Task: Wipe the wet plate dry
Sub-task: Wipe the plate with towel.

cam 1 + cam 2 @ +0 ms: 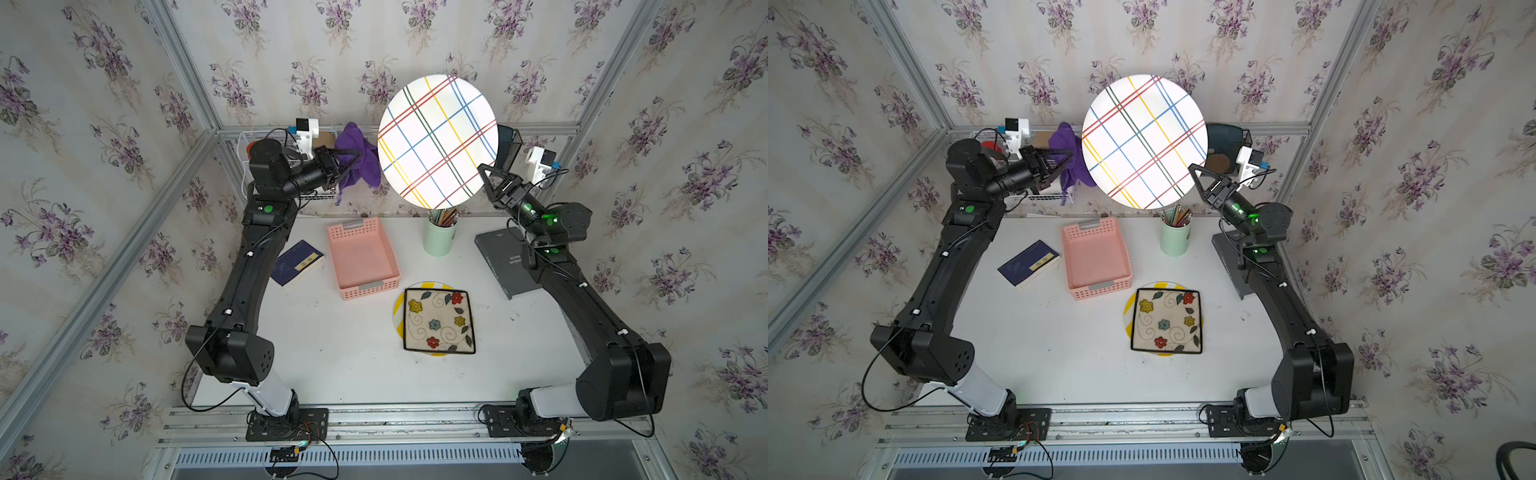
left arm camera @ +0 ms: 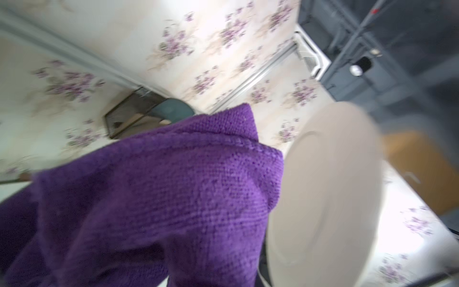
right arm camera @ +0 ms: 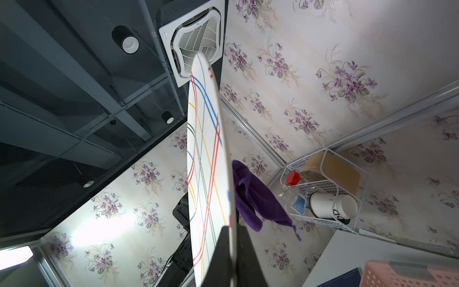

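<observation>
Above the desk's point(image 1: 332, 365) far edge, the striped plate point(image 1: 437, 141) stands tilted on edge, its face turned up toward the front. The right gripper point(image 1: 483, 169) pinches its lower rim. Just beside its opposite rim, the left gripper point(image 1: 355, 156) is clamped on the purple cloth point(image 1: 358, 139).

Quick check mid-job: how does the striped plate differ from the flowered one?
The striped plate is round; the flowered plate is square with a dark rim. The striped plate bears crossing coloured lines; the flowered plate, blossoms and curls. The striped plate is held aloft at its rim by the right gripper; the flowered plate lies flat on a yellow-striped round plate. Both have pale grounds.
</observation>
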